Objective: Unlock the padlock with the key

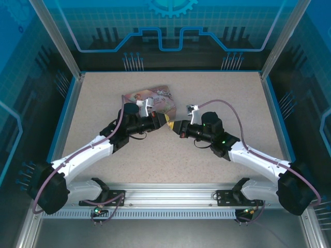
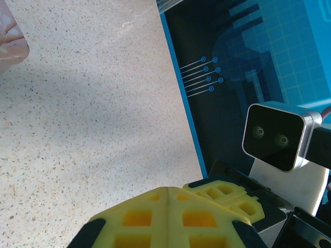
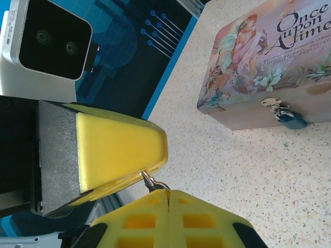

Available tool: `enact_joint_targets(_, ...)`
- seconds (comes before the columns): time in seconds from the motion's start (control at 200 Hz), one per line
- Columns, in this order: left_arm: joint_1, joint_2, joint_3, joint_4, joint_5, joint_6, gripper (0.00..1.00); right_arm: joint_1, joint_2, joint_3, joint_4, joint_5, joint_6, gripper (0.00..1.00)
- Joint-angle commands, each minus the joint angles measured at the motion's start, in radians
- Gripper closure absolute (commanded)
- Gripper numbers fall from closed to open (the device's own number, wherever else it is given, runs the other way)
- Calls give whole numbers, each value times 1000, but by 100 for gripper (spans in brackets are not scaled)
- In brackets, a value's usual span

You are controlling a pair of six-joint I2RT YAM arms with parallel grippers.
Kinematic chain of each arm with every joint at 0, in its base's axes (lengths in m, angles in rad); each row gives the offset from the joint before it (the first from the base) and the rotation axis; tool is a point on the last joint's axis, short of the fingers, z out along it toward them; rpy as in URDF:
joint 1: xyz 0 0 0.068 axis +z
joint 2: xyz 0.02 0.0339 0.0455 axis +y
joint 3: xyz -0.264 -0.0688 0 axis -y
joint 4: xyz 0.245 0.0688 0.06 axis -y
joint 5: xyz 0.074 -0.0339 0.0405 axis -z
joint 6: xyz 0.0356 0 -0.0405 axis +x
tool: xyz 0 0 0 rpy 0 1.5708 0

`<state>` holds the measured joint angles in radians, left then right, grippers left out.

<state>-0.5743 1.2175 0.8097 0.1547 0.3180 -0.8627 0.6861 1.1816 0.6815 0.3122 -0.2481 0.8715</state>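
Note:
The pink illustrated tin lies on the table, and the small blue padlock hangs from the hasp on its front. In the top view the tin lies just behind the two grippers, which meet tip to tip. The thin key bridges them. Its ring end is pinched in my right gripper, and its other end runs into the closed yellow fingers of my left gripper. Seen from the left wrist, the left gripper is shut and the key is hidden. My right gripper is held high over the table.
The speckled table has a blue raised edge and dark walls around it. The left wrist camera housing sits close to the left gripper's tips. Bare table lies in front of the tin and to both sides.

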Motion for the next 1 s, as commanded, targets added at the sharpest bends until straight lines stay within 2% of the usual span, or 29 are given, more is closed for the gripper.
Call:
enact_joint_targets(0.0,-11,-17,28,-15,10,33,100,-16,-31,13,52,-82,-24,99)
enact_joint_targets(0.03,-11,-25,32,-24,7,41,100,-28,-43,6,58,-105,-33,96)
enact_joint_targets(0.12,-11,-56,43,-49,0,80,100,-80,-84,-28,91,-191,-54,76)
enact_joint_targets(0.205,-11,-81,59,-64,11,116,100,-133,-118,-59,135,-283,-63,61)
enact_joint_targets(0.365,-12,-105,96,-92,50,174,100,-184,-141,-77,210,-410,-65,39)
enact_joint_targets(0.46,-11,-107,111,-93,78,187,100,-177,-121,-58,227,-445,-74,32)
enact_joint_targets(0.585,-11,-104,125,-92,95,195,100,-158,-75,-32,265,-466,-70,31)
enact_joint_targets(0.78,-10,-98,128,-89,108,195,100,-120,-1,18,305,-468,-56,37)
enact_joint_targets(0.9,-11,-98,125,-95,106,197,100,-112,28,44,307,-473,-53,46)
enact_joint_targets(0.995,-12,-98,122,-95,102,194,100,-109,38,47,308,-470,-52,57)
